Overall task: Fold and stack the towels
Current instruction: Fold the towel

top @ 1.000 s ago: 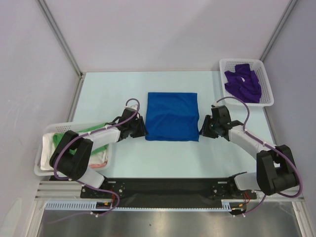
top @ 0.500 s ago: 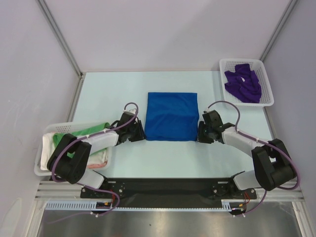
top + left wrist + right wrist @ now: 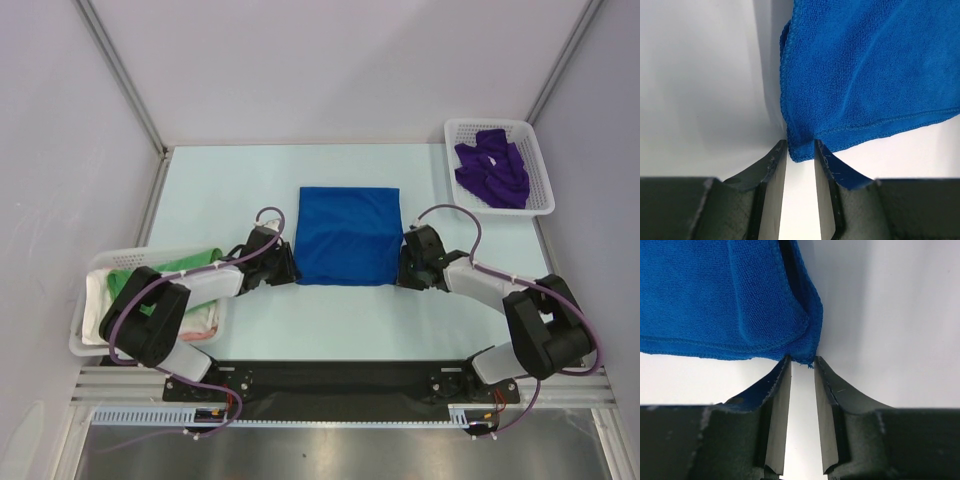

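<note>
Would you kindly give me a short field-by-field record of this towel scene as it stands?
Blue towel: folded, flat, table centre
Left pincer: tips astride the towel's near left corner
Right pincer: tips at the near right corner
Purple towel: crumpled in far right basket
Green towel: in near left basket, over white cloth

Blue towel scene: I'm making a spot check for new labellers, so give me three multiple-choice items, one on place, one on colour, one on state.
1. Where does the blue towel lie?
A. in the right basket
B. on the table, between the two grippers
C. in the left basket

2. What colour is the cloth in the far right basket?
A. purple
B. green
C. white

3. How does the blue towel lie?
A. crumpled in a heap
B. rolled up
C. folded flat, in layers

Answers: 1 B, it lies flat between the left gripper and the right gripper. 2 A, purple cloth fills it. 3 C, the right wrist view shows stacked hemmed edges.
</note>
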Motion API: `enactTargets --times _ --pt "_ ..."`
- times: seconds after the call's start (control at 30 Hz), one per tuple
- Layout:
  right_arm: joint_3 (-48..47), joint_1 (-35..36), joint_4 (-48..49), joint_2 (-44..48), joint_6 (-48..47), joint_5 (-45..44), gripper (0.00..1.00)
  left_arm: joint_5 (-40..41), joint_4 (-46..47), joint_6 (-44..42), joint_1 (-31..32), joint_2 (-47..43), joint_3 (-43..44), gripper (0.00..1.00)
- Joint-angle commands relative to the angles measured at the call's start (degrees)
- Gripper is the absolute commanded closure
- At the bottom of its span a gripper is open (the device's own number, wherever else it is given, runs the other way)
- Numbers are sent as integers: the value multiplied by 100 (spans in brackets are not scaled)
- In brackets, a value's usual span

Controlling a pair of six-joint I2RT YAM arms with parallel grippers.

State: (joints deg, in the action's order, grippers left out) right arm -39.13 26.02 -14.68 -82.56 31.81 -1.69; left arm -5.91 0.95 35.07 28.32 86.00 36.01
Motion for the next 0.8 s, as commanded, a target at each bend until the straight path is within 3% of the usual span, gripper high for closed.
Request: enactTargets --times 0.0,0.13,0.2,0.3,0.33,0.43,0.77 --pt "134 35 0 126 106 -358 69 72 98 26 60 31 -77 66" --pt "178 43 35 48 115 -472 69 108 133 9 51 128 -77 76" --pt "196 52 53 30 115 -490 70 108 133 17 51 154 -77 88" --pt "161 52 -26 -31 45 -560 79 108 81 9 51 119 -77 99" --pt "152 52 -61 -32 1 -577 87 108 55 0 60 67 -77 100" --pt "204 79 -246 143 -17 -586 97 108 -24 9 60 -135 -129 100" --pt "398 122 -1011 900 18 -481 99 257 -587 96 60 -847 -357 100"
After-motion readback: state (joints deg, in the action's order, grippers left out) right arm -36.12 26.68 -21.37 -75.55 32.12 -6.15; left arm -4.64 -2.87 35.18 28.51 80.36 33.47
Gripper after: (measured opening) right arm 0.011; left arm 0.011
